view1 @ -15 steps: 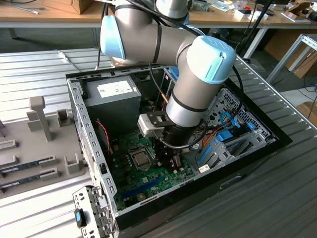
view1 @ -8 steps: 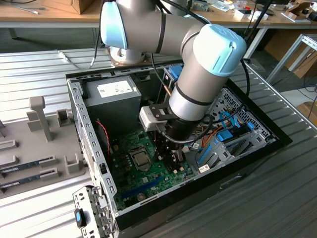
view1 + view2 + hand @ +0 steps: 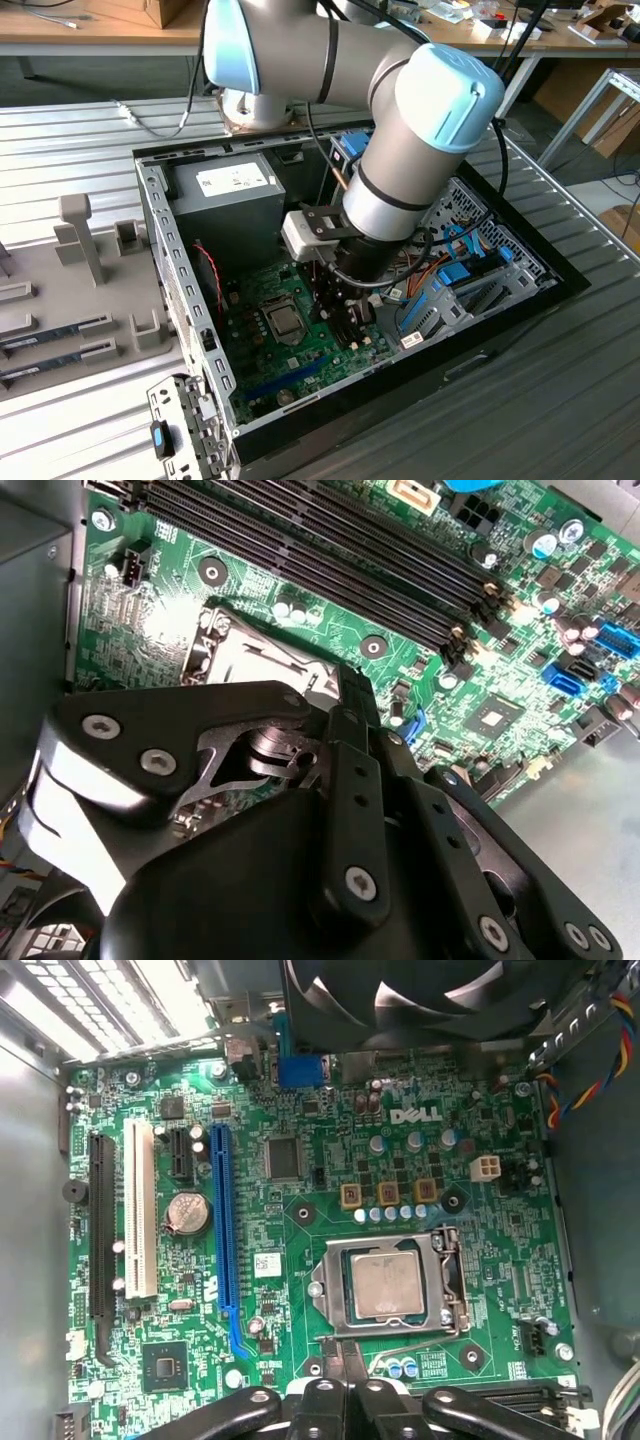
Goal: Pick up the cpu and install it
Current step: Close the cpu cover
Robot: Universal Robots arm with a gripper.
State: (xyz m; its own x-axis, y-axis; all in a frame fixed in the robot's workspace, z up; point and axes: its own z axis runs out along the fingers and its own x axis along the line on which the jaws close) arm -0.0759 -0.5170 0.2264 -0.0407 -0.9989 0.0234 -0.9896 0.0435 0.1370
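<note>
Inside the case (image 3: 163, 235), the cpu (image 3: 385, 1285) lies (in its socket (image 3: 333, 1305)).

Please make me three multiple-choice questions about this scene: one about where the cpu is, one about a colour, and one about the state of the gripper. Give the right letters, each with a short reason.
1. Where is the cpu?
A. in the socket on the green board
B. on the grey power-supply box
C. in the gripper

2. What colour are the arm's joint caps?
A. red
B. light blue
C. yellow

3. In what state is the gripper?
A. shut on the cpu
B. open wide
C. shut and empty

Answers:
1 A: its metal top lies inside the socket frame in the first wrist view.
2 B: the exterior view shows the caps are light blue.
3 C: its fingers meet with nothing between them, near the socket.
</note>
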